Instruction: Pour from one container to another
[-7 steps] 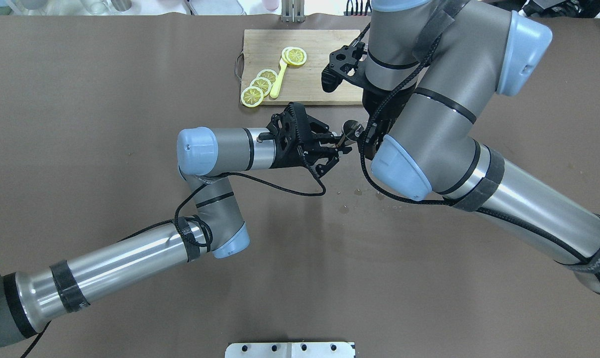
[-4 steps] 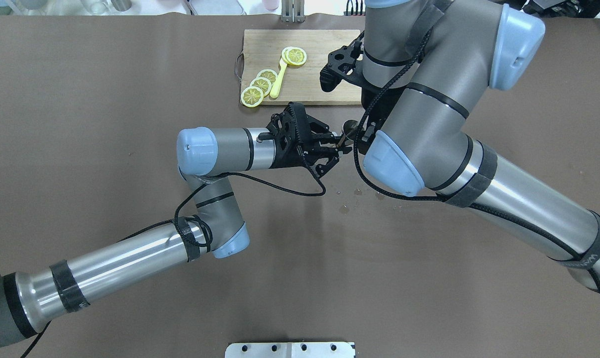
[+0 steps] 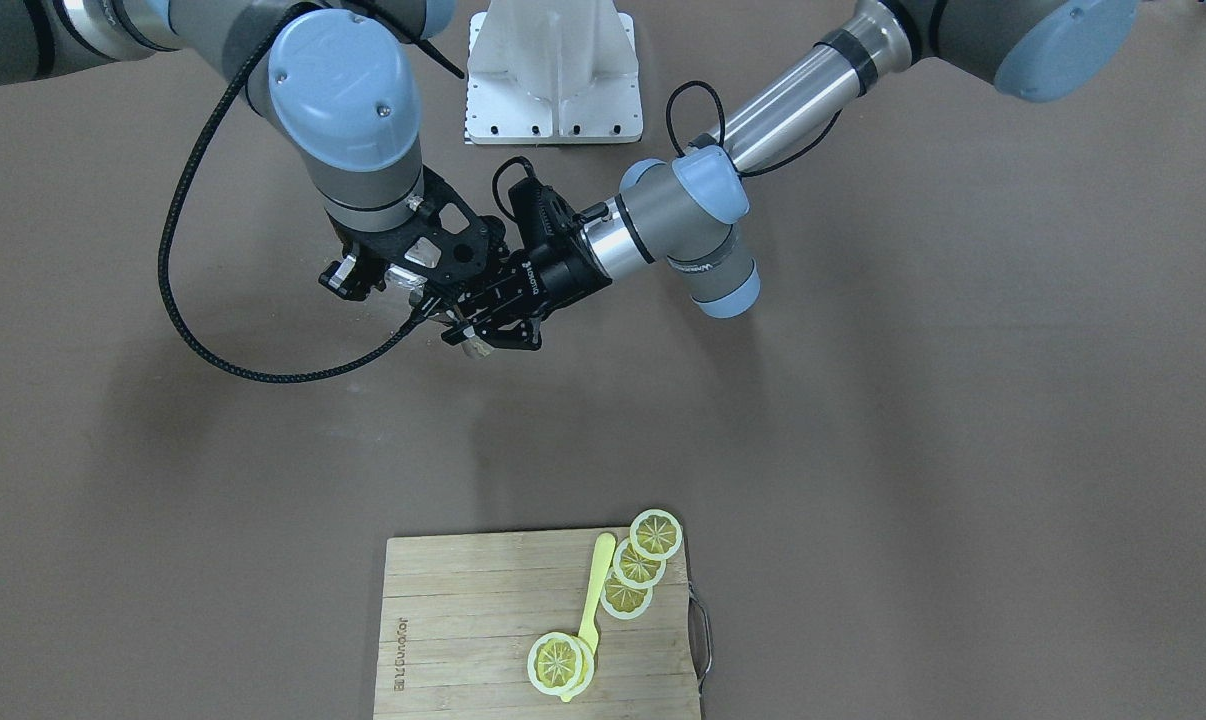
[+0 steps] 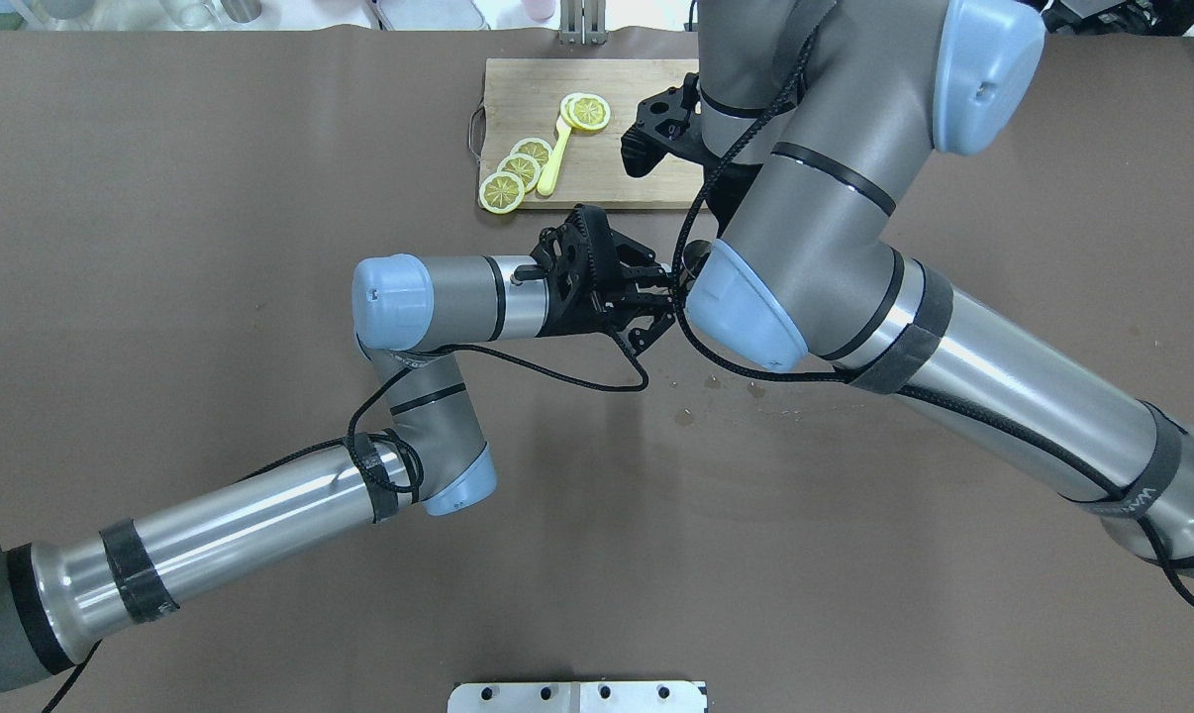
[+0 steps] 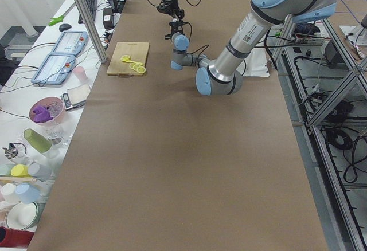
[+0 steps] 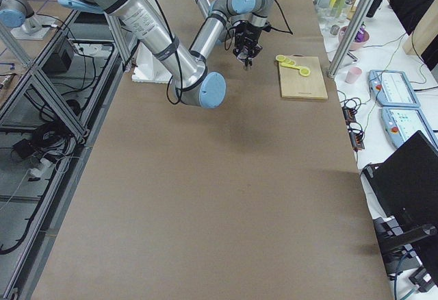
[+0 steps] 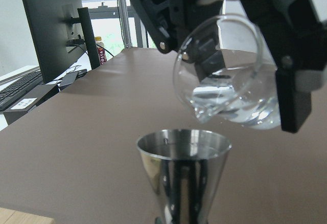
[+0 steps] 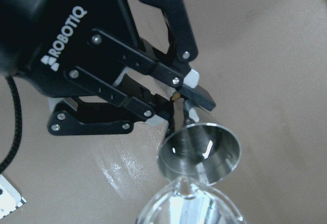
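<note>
A steel jigger point(image 7: 184, 170) stands upright in my left gripper point(image 8: 191, 98), whose fingers are shut on its narrow waist. Just above its mouth hangs a clear round glass point(image 7: 230, 75) with water in it, tilted so the lip points down at the jigger point(image 8: 199, 152). My right gripper point(image 7: 230, 55) is shut on that glass, with black fingers point(image 7: 294, 91) on either side. In the front-facing view the right gripper point(image 3: 388, 280) and the left gripper point(image 3: 478, 325) meet at the table's middle. The overhead view hides the right gripper under its own arm.
A wooden cutting board point(image 4: 646, 168) at the far side carries lemon slices point(image 4: 589, 112) and a yellow spoon point(image 4: 554, 158). A few wet spots point(image 4: 686, 416) lie on the brown table near the grippers. The robot's white base plate point(image 3: 553, 75) stands behind.
The right arm has shifted a little toward the left arm, keeping the glass over the jigger and covering most of the jigger in the overhead view. The left arm has stayed still.
</note>
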Robot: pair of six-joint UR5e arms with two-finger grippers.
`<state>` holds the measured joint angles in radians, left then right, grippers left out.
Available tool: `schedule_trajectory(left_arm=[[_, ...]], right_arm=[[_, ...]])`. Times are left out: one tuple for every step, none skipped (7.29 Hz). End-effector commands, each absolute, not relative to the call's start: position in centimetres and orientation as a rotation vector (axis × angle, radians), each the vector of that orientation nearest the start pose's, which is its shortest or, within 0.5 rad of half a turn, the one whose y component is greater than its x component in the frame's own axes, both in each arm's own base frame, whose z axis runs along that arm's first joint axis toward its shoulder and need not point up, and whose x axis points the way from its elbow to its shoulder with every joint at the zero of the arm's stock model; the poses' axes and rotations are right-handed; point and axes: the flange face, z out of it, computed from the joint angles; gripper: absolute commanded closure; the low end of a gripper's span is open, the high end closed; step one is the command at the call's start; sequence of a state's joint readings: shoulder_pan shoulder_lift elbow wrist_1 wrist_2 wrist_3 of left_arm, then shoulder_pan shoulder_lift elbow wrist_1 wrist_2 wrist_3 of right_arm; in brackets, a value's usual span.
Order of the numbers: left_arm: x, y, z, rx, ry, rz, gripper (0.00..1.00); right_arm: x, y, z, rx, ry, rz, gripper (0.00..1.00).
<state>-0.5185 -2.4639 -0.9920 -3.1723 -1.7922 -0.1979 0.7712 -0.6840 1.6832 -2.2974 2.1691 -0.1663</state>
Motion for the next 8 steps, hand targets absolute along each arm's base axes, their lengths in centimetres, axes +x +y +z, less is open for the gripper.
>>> schedule_trajectory(left_arm=[[60.67, -47.43, 18.17, 1.514, 1.285, 0.779, 1.0], [60.63, -47.43, 18.11, 1.516, 1.285, 0.777, 1.0], [60.64, -47.41, 18.11, 1.515, 1.285, 0.779, 1.0], [60.63, -47.43, 18.11, 1.516, 1.285, 0.777, 1.0], [60.64, -47.41, 18.11, 1.515, 1.285, 0.779, 1.0], [60.69, -47.31, 18.22, 1.515, 1.287, 0.779, 1.0], [60.74, -47.2, 18.55, 1.511, 1.286, 0.781, 1.0], [60.75, -47.09, 18.65, 1.514, 1.288, 0.78, 1.0]], right_arm=[[-42.12, -51.64, 15.13, 0.036, -0.663, -1.005, 1.0], [-42.02, -51.68, 15.22, 0.025, -0.659, -1.0, 1.0], [-41.99, -51.65, 15.03, 0.016, -0.657, -0.998, 1.0], [-41.94, -51.6, 14.84, 0.01, -0.655, -0.996, 1.0], [-42.13, -51.79, 14.92, 0.001, -0.652, -0.993, 1.0], [-42.28, -51.92, 14.96, -0.004, -0.652, -0.992, 1.0], [-42.32, -51.94, 15.0, -0.006, -0.653, -0.992, 1.0], [-42.17, -51.91, 15.08, -0.016, -0.651, -0.987, 1.0]])
